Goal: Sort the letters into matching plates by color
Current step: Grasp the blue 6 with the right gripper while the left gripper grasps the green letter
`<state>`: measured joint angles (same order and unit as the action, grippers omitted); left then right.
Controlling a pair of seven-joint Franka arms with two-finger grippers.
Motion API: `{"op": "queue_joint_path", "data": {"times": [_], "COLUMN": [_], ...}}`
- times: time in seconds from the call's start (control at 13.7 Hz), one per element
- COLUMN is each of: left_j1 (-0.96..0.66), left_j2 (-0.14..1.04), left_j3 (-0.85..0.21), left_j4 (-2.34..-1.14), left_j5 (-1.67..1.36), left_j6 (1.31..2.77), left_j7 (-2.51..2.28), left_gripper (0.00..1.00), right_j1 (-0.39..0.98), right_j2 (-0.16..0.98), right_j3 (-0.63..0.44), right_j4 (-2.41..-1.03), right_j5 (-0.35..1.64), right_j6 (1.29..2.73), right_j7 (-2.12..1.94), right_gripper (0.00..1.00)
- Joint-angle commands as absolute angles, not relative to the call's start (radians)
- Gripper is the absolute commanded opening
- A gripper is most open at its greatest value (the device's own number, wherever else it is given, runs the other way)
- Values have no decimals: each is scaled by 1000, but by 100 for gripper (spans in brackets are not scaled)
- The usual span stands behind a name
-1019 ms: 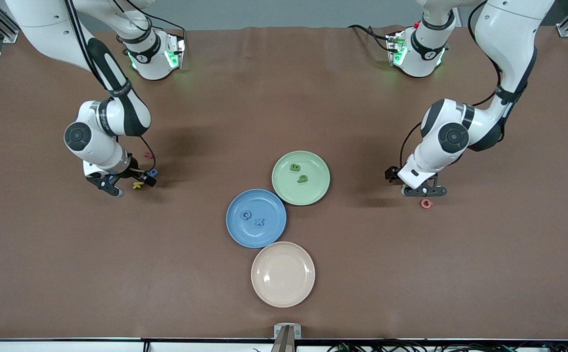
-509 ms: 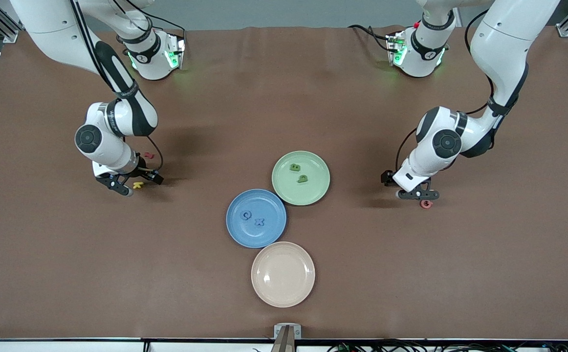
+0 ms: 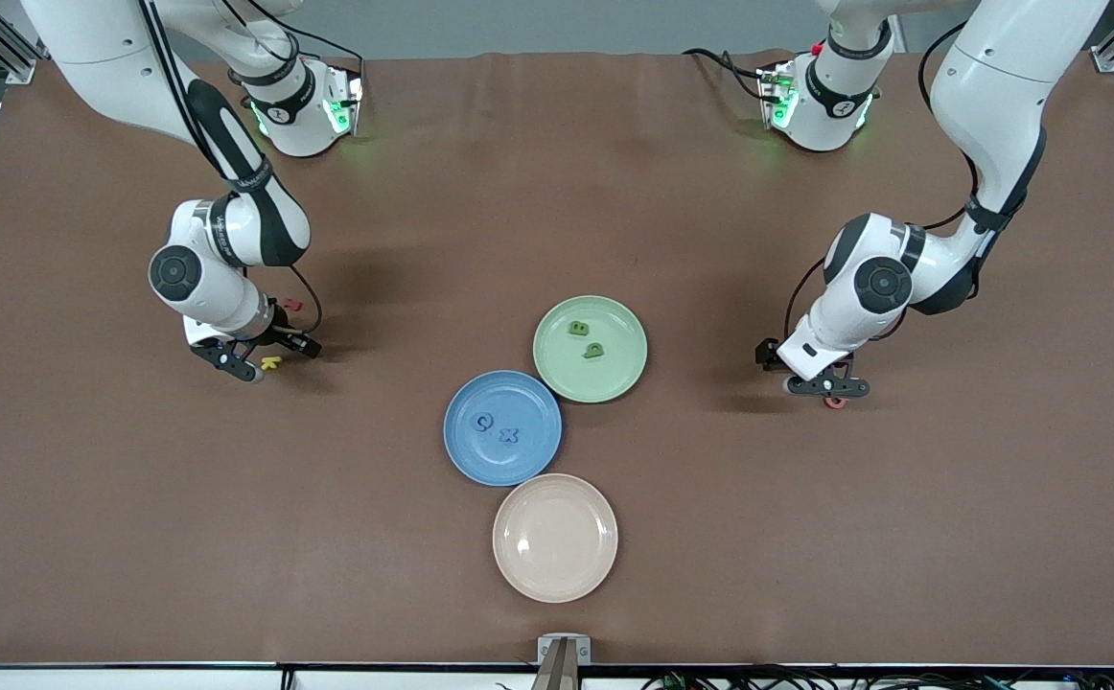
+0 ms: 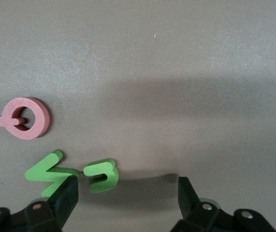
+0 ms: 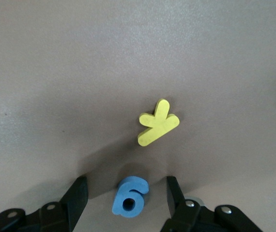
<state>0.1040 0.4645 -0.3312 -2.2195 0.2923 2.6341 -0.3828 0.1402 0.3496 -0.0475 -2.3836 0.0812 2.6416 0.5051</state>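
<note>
Pick step in hand: right hand (image 5: 126,193) set apart around blue 6 (image 5: 130,195), left hand (image 4: 127,193) spread beside green letter (image 4: 101,175); closing needed next, then blue plate (image 3: 538,450) and green plate (image 3: 619,379)

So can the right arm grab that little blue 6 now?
Probably yes. The right gripper is low over the table with its jaws open on either side of the blue 6. The yellow letter lies apart from it, so nothing blocks the way.
</note>
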Motion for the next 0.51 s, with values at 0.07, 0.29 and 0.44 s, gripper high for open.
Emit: {"op": "queue_joint_path", "data": {"times": [0.07,0.29,0.44], "left_j1": [104,104,104], "left_j2": [498,505,506], "left_j3": [-331,-331,-331], "left_j4": [-2198,-2194,-2184], "left_j5": [310,310,310], "left_j6": [2646,2648,2649], "left_j7": [-388,-388,-393], "left_gripper": [83,76,76], "right_j1": [146,146,146], "right_j2": [345,345,345], "right_j3": [-44,-46,-46], "right_j4": [-2404,-2401,-2399], "right_j5": [91,91,91], "right_j6": [2600,2600,2599], "right_j7": [515,514,514], "right_gripper": [70,36,8]}}
